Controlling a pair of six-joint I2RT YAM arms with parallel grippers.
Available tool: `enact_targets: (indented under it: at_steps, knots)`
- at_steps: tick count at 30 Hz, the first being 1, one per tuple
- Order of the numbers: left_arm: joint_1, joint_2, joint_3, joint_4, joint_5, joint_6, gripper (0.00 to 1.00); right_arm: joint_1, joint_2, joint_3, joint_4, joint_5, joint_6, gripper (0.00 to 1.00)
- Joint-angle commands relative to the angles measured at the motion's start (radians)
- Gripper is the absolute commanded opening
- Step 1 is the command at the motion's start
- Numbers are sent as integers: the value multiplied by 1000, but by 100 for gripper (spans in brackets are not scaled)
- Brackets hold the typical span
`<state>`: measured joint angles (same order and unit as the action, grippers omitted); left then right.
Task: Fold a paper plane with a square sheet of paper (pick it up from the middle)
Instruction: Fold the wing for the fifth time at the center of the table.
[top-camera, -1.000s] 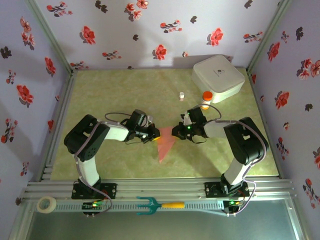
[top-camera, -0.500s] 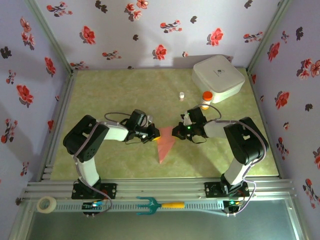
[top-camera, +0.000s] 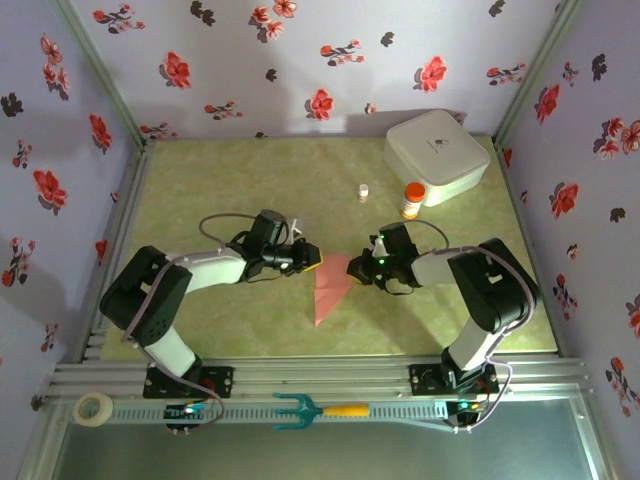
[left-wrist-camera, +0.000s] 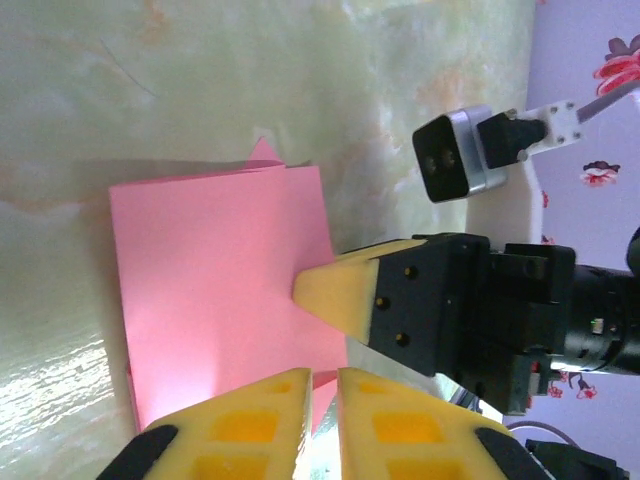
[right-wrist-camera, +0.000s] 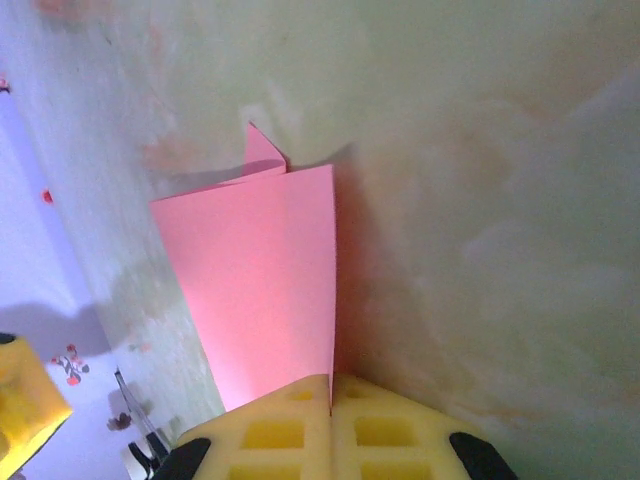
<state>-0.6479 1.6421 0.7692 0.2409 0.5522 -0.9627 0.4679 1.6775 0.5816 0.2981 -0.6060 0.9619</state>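
The pink paper plane (top-camera: 332, 290) lies on the green desk (top-camera: 250, 190) between the two arms, its wide end up between the grippers and its sharp tip toward the near edge. The right gripper (top-camera: 352, 270) is closed tight, and in its wrist view the paper's long edge runs straight into the seam between its yellow fingers (right-wrist-camera: 290, 425), so it has the paper pinched. The left gripper (top-camera: 314, 262) sits at the paper's upper left corner; its fingers (left-wrist-camera: 250, 425) are almost together with a thin slit between them, and I cannot tell whether they grip the paper. Farther back stand a white box (top-camera: 436, 155), an orange-capped bottle (top-camera: 411, 198) and a small white bottle (top-camera: 364, 192)
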Motion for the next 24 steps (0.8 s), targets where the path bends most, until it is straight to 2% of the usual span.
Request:
enact_targets:
  at_steps: [1,8,12,21,24]
  knots:
    - [-3,10,5,-35,6,22,9,26,-32,-43,124,93,158,2]
    - [-18,100,26,-28,31,8,4,60,-65,-80,137,141,192,4]
    - [-20,143,21,-12,19,12,0,60,-68,-71,120,113,168,8]
    - [-22,186,4,8,16,6,0,57,-42,-29,98,45,93,21]
    - [-21,191,4,9,16,7,0,55,-25,-11,88,26,71,22]
